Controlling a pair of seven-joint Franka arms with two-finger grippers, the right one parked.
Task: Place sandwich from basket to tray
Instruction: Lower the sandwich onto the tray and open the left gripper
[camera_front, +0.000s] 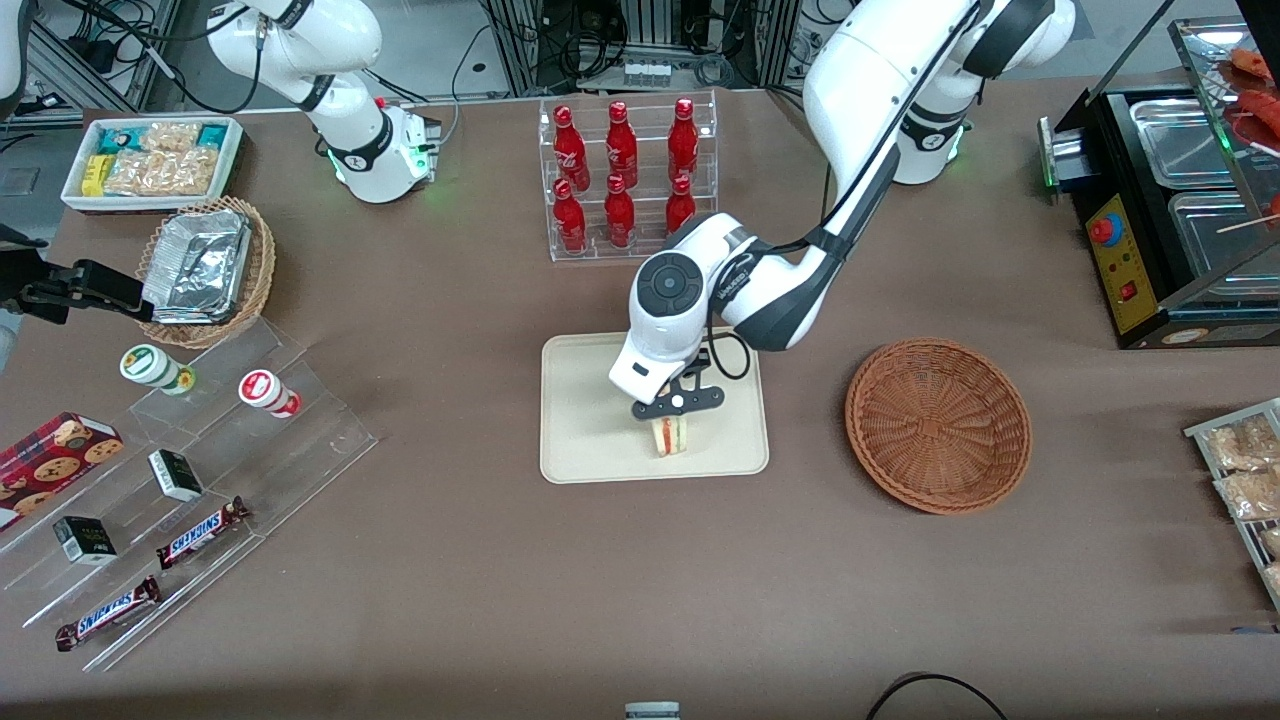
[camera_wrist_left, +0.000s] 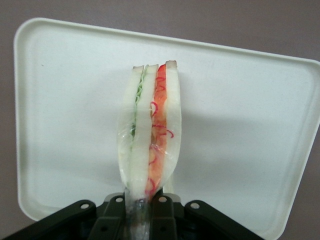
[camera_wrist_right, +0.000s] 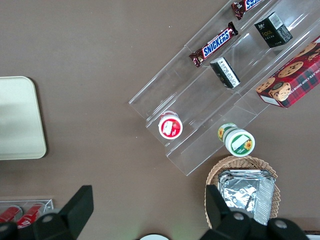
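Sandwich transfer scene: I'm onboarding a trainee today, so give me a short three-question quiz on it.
1. True or false: the basket holds the sandwich.
2. Over which object is the tool? A) tray B) bottle rack C) basket
3. What is the tool shut on?

Key: 1 false, the basket is empty; 2 A; 3 the sandwich, gripped at one end.

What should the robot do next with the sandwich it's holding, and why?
Probably lower a little, then open. The gripper is shut on the sandwich right over the tray, and the basket is already empty. Whether the sandwich touches the tray yet is hard to tell.
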